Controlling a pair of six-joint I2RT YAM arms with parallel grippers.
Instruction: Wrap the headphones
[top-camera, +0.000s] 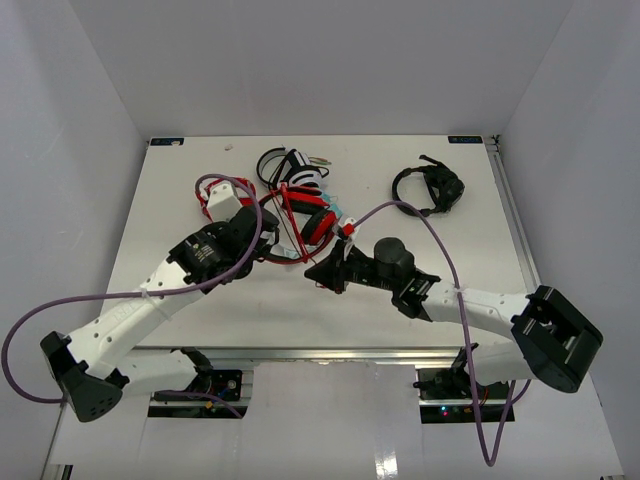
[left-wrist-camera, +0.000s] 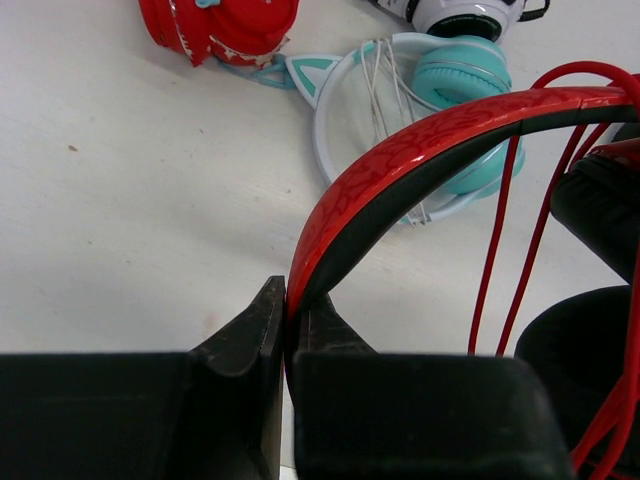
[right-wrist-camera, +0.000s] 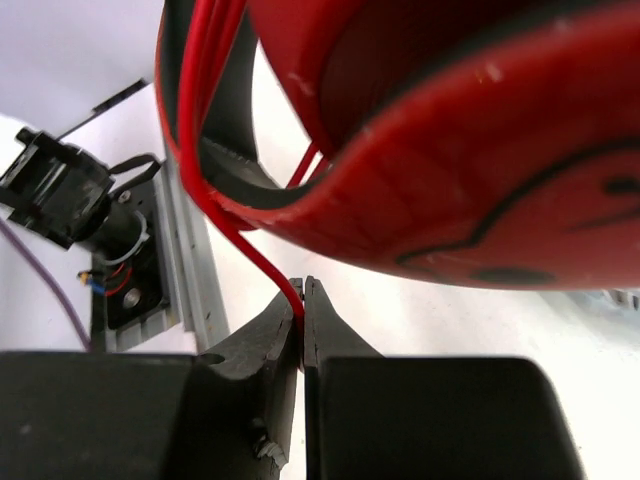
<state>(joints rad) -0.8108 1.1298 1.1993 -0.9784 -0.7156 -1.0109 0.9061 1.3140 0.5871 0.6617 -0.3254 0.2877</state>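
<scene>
Presently, the left gripper (left-wrist-camera: 287, 300) is clamping the large red-and-black over-ear headphones (left-wrist-camera: 598, 212) by the headband (left-wrist-camera: 400, 170), while the right gripper (right-wrist-camera: 302, 298) is pinching their thin red cable (right-wrist-camera: 262, 265).

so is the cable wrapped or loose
Partly wrapped: the cable runs in strands around the headphones, one pinched in the right gripper.

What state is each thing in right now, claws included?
left claw: shut on the headphones, at the headband.
right claw: shut on the red cable.
headphones: partly wrapped.
red cable: strands run around the headband, beside the ear cup.
teal cat-ear pair: lying apart, untouched.
black headset: lying apart, untouched.
</scene>
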